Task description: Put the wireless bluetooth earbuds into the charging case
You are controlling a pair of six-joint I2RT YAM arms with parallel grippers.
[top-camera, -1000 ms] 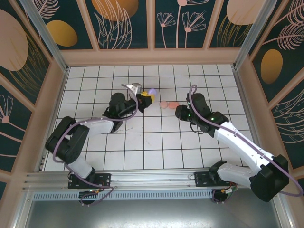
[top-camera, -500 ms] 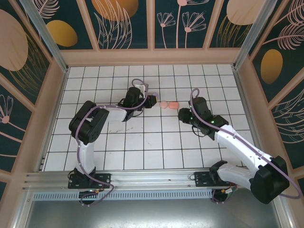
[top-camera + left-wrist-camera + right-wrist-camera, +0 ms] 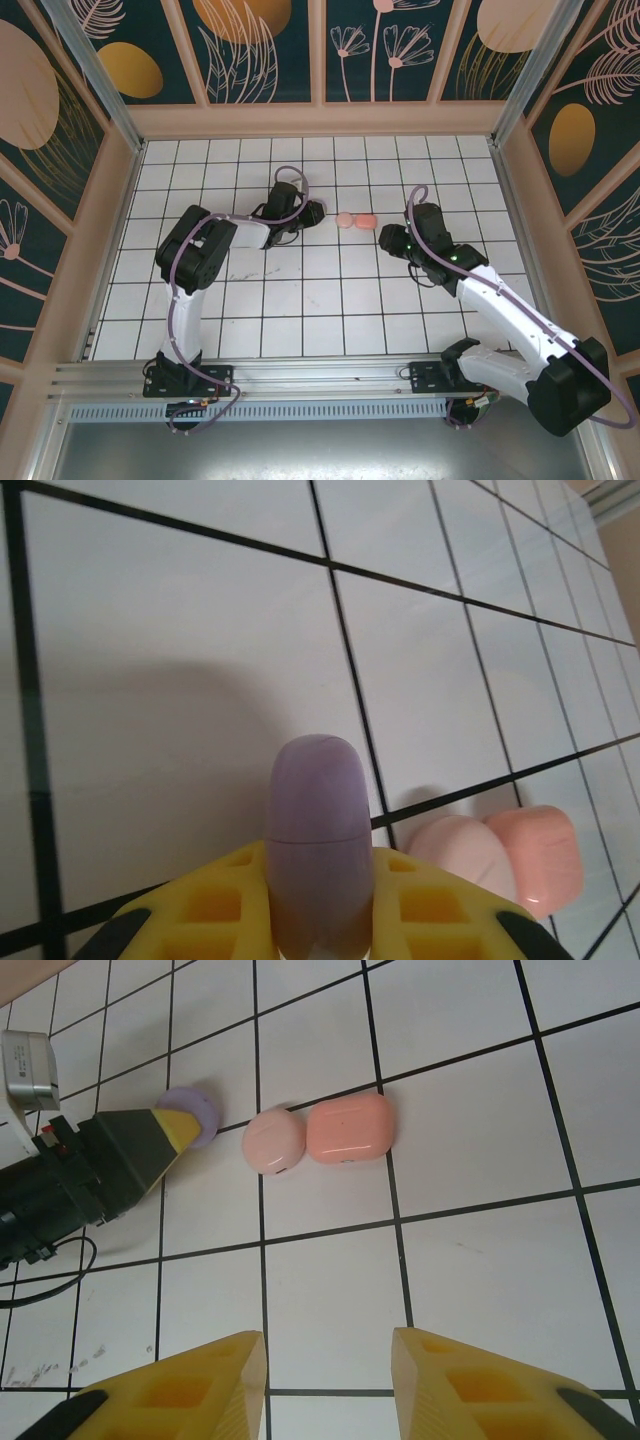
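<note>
A white tiled table [image 3: 330, 310] with dark grout lines is seen from above, enclosed by teal wall panels [image 3: 265, 50] painted with flowers and leaves. Two robot arms are mounted at the near edge and are stretched toward the far half of the table. The left gripper [image 3: 305, 213] is pressed together on a lilac case [image 3: 318, 820], a small rounded capsule with a thin seam across it. The case is pinched at its lower end between the yellow fingers [image 3: 215, 915], and its rounded top sticks out beyond them. It is held low over the tiles, and a soft shadow is cast to its left; whether it touches the surface cannot be told. Just to the right of the lilac case, with a small gap between, two more closed cases lie on the table. A pale pink case [image 3: 274, 1140] is on the left and a salmon case [image 3: 349, 1128] is on the right, and they are set side by side and touching. They lie near the middle of the table from left to right, on or beside a grout line. The right gripper [image 3: 328, 1370] is placed near the salmon case, to its right and a little nearer. Its two yellow fingers are spread apart, with bare tile between them and nothing held. The earbuds themselves cannot be made out.
</note>
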